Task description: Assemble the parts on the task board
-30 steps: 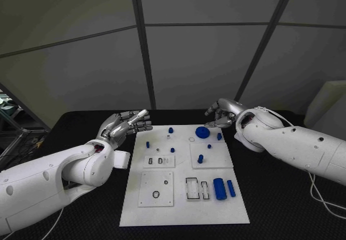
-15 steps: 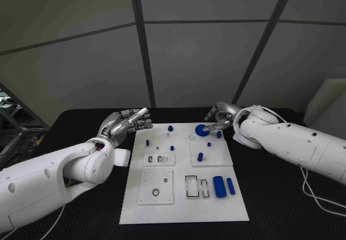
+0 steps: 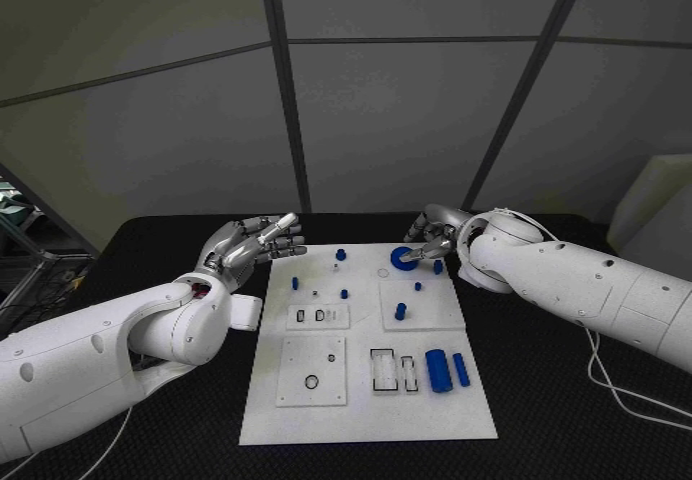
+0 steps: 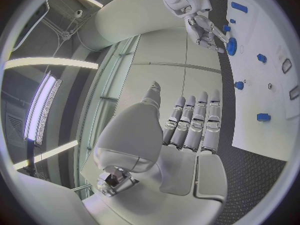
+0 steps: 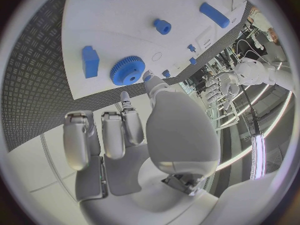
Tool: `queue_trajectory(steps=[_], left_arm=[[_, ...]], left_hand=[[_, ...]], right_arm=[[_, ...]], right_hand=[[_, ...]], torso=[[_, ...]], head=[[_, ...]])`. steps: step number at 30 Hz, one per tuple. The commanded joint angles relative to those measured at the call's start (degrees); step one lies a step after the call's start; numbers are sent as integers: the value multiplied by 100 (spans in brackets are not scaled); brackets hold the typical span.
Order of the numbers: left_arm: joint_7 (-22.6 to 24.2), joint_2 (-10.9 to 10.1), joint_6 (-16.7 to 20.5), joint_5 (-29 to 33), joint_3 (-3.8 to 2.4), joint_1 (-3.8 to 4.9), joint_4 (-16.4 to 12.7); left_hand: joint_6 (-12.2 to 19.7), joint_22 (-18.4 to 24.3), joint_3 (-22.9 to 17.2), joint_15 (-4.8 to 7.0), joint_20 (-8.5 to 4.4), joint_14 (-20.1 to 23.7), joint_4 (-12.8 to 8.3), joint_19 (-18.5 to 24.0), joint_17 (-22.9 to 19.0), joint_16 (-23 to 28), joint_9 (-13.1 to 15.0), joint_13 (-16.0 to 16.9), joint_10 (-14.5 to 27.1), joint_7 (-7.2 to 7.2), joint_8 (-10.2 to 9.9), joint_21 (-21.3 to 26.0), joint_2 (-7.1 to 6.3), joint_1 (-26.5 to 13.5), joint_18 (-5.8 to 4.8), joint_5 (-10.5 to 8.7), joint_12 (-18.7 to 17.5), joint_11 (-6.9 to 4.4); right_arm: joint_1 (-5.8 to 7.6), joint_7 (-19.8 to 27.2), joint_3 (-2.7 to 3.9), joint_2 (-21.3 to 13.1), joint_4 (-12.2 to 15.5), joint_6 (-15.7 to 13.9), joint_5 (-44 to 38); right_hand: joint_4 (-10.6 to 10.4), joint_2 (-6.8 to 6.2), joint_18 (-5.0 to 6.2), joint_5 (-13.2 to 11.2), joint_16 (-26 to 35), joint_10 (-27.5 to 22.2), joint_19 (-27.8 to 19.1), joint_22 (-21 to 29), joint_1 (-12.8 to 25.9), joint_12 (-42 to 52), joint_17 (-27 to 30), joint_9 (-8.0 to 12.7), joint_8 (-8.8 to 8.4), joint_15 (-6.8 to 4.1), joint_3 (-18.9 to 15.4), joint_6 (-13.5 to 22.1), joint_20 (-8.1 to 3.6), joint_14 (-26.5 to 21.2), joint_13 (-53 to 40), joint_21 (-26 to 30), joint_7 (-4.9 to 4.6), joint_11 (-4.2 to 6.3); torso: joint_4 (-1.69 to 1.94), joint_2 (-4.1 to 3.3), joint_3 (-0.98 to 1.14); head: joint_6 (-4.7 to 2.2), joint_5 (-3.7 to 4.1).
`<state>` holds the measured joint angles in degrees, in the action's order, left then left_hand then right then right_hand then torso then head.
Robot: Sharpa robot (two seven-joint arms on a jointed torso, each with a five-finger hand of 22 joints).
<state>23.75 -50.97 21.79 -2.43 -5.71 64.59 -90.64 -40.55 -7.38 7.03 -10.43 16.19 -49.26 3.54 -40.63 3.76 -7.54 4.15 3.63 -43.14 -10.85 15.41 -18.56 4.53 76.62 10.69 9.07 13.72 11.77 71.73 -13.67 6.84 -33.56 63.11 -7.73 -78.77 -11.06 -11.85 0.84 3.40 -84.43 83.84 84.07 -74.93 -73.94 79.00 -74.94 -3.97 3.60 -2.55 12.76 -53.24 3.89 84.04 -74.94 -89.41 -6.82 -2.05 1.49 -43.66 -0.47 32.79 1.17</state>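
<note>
At the far right part of the task board (image 3: 368, 420), the right hand (image 3: 431, 240) reaches down to the blue gear (image 3: 405, 262). Its fingertips are at the gear, but I cannot tell if they already grip it or only touch it. The left hand (image 3: 254, 244) hovers beside the far left corner of the board, released, with its fingers apart and nothing in them.

I judge the task is at an early stage: several small blue pegs stand on the far half, while the blue cylinder (image 3: 437, 370) and the blue bar (image 3: 460, 370) lie loose at the near right.

The right wrist view shows the gear's teeth (image 5: 129, 70) and a blue block (image 5: 90, 61) just beside it. The left wrist view shows the flat, bare palm of the left hand (image 4: 164, 150).
</note>
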Motion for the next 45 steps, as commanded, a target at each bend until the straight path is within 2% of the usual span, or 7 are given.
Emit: queue_trajectory(steps=[1,26,31,36,45], left_arm=[[23,7,-74,-37,-6,11,2],[14,11,-75,-37,-6,11,21],[11,15,-77,-37,-6,11,25],[7,13,-78,-37,-6,11,28],[-5,11,-87,-37,-6,11,31]], left_hand=[[-52,8,2,-12,4,-12,-41,-23,-8,33,-9,1,-40,-255,-17,-24,5,40,-62,17,-12,-10],[-53,12,5,-9,2,-10,-57,-22,-7,40,-10,1,-41,-249,-20,-22,9,47,-61,21,-20,-17],[-53,12,5,-9,2,-10,-57,-22,-7,40,-10,1,-41,-249,-20,-22,9,47,-61,21,-20,-17],[-53,12,5,-9,2,-10,-57,-22,-7,40,-10,1,-41,-249,-20,-22,9,47,-61,21,-20,-17],[-54,16,9,-7,2,-9,-70,-21,-7,46,-11,1,-40,-247,-24,-20,13,51,-61,24,-28,-20]], right_arm=[[12,-46,3,30,-40,114,-211],[8,-44,0,110,-139,382,-441],[7,-14,-1,124,-136,363,-443],[6,2,-1,132,-156,253,-443],[5,-1,-2,134,-157,90,-538]], right_hand=[[-1,5,-70,24,-27,139,558,-1448,-75,25,-366,-10,28,40,34,-39,39,369,-463,-32,-16,-4],[149,122,-82,37,-57,155,589,-1500,-183,134,-424,-38,76,23,128,-263,28,374,-585,-56,18,21],[233,205,-84,43,-70,181,593,-1507,-195,196,-452,-60,121,3,177,-448,10,377,-649,-59,49,47],[303,358,-84,46,-100,197,593,-1507,-162,224,-517,-123,220,-55,257,-780,-37,390,-681,-59,101,83],[409,535,-84,69,-117,202,593,-1507,-183,226,-557,-160,230,-118,377,-965,-97,396,-691,-59,155,128]], torso=[[-2,0,0],[-12,0,10],[-6,1,11],[-5,3,9],[-5,4,13]], head=[[5,-34],[45,-28],[55,-29],[54,-29],[66,-38]])
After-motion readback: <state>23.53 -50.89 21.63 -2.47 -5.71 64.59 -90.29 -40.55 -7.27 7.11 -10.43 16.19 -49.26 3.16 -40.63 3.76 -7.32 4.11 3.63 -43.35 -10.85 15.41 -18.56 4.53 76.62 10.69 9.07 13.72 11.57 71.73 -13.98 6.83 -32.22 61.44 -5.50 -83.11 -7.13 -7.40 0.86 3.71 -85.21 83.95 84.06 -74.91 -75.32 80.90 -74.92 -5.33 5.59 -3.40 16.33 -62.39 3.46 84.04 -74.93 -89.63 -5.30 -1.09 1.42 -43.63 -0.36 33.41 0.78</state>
